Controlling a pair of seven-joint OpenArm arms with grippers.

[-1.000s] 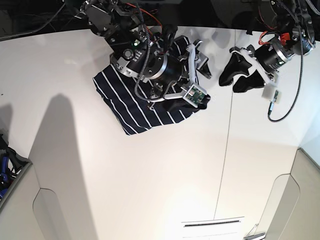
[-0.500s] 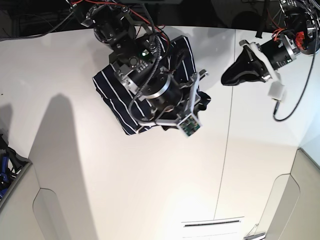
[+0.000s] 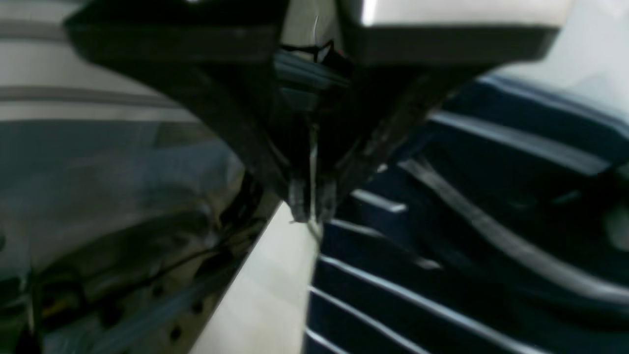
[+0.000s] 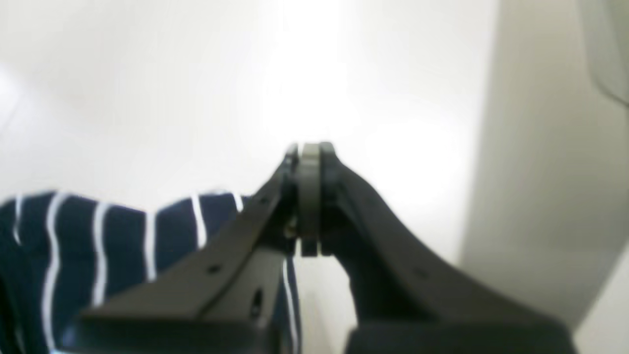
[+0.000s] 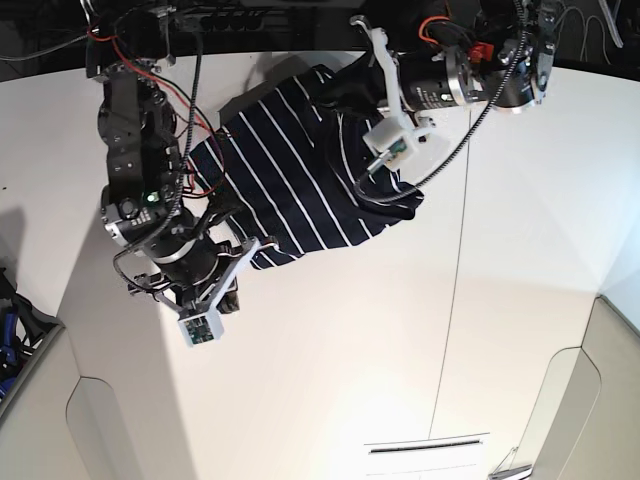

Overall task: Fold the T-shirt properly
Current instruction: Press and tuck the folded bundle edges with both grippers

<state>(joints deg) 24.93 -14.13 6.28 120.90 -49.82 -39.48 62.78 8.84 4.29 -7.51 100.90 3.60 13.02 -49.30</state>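
Two end effectors, as we see them: the left end effector (image 3: 309, 209) and right end effector (image 4: 309, 196) are both fully closed, gripping nothing, beside the striped T-shirt (image 5: 300, 175) bunched on the far white bench (image 5: 330, 330).

- A robotics lab bench: a plain white table (image 5: 330, 340).
- Two robot arms with bare wiring (image 5: 150, 70) and small camera boards (image 5: 197, 328).

Black metal arms (image 5: 140, 130) strung with red and black cables, green camera board at lower left, white camera brackets (image 5: 398, 140) fitted.
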